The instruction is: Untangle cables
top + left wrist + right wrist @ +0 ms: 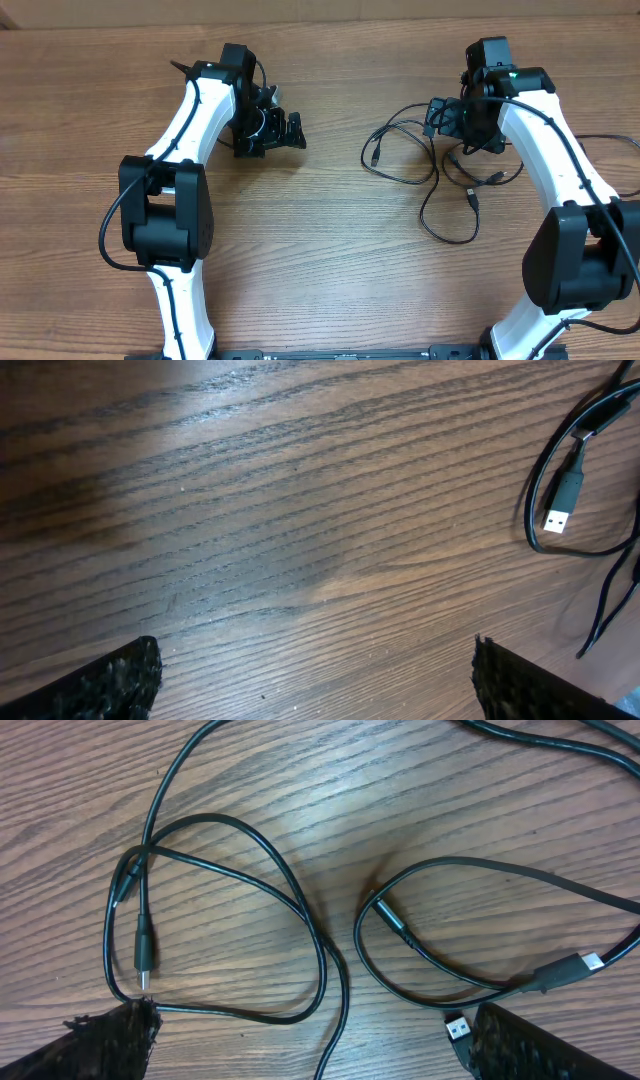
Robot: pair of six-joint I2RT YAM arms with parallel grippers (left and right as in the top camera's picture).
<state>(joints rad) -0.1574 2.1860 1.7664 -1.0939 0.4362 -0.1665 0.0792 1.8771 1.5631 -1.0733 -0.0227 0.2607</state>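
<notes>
From overhead, my left fingers (293, 128) stood spread wide above bare wood on the left half of the table (320, 260) and held nothing. The cables (376, 156) lay on the right half as loose black loops crossing one another, well apart from that hand. My right fingers (438, 112) hung over the upper part of the loops. From this height I could not tell whether they touched a strand. One strand trailed down the table toward my right arm.

In the left wrist view, only the two tips of my left fingers (110, 685) showed, in the bottom corners, far apart with empty wood grain between them. At the right edge a cable curved in a loop (530, 510), and inside it lay a USB plug (562, 500) with its metal end pointing down the picture. None of it touched my fingers.

In the right wrist view, my right fingers (110, 1040) were likewise set wide, one tip in each bottom corner, and gripped nothing. Between and beyond them the cables lay flat on the table. On the left was a big loop (300, 910) with a slim plug (145, 950) inside it, where strands crossed. On the right was a smaller loop ending in a thicker connector (560, 970). A second USB plug (458, 1025) lay just beside my right-hand tip. Whether it touched I could not tell.
</notes>
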